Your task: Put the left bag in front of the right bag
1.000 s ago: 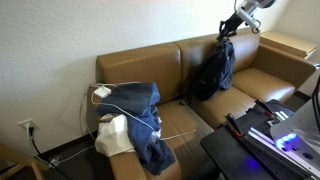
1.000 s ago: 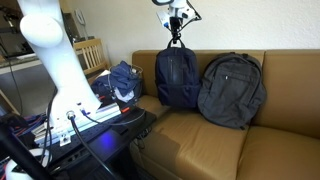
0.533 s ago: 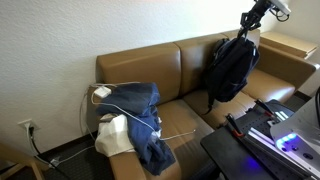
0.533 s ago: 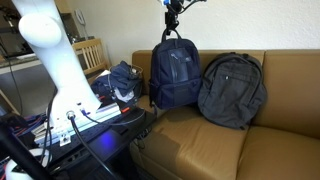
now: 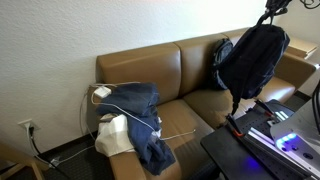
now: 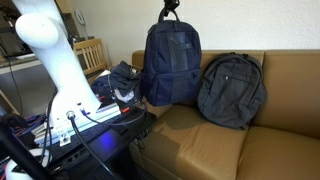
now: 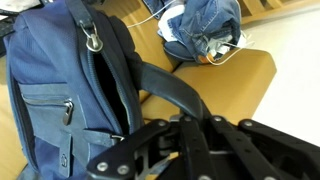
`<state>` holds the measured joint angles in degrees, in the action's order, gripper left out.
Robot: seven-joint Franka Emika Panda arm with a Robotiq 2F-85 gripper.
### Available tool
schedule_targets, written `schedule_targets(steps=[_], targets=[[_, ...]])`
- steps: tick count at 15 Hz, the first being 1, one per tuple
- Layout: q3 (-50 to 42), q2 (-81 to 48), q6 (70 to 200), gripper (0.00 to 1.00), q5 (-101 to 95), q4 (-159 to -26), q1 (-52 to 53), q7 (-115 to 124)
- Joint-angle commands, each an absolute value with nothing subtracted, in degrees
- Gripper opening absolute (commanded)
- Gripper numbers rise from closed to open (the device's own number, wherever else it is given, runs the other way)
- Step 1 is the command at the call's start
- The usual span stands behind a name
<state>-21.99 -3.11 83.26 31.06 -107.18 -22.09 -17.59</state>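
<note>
Presently, the load is airborne. On the sofa point(image 6: 200, 150), the heap of denim clothes point(image 6: 122, 80) lies at the left end of the seat, unchanged from a second ago.

Next comes the left bag point(image 6: 172, 62). A second ago it stood against the backrest with its base on the cushion; half a second ago it had begun to rise. It now hangs above the left half of the seat, base clear of the cushion, and has come forward toward the front edge. One black strap point(image 5: 236, 98) dangles below the body.

The gripper point(image 6: 169, 8) sits at the top edge of an exterior view, directly above the bag. In the wrist view a black top loop point(image 7: 165, 88) runs into the finger mechanism. The contact point is dark there, but the bag hangs freely from it, so the fingers are judged clamped on that loop.

The right bag point(image 6: 232, 90) leans against the backrest near the middle of the seat and has not moved. Its near edge lies just beside the hanging bag; whether they touch cannot be told.

Assessment: the lift phase appears complete. The remaining steps are transfer rightward along the front edge of the seat, then lowering in front of the right bag. Expect some swing, and watch the loose strap for snagging.
</note>
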Motion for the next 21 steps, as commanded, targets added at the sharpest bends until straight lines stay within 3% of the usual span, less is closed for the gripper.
schedule_targets(steps=[1, 8, 12, 21], targets=[[-25.1, -2.3, 76.7, 0.02, 37.1, -99.3, -25.9, -11.3], [-27.7, -5.8, 80.4, 0.02, 33.4, -84.2, -27.7, 9.7], [-25.6, -11.6, 89.0, 0.02, 27.4, -80.0, -25.8, 21.0], [-22.0, -41.3, 107.5, 0.02, 17.1, -76.5, -23.4, 42.6]])
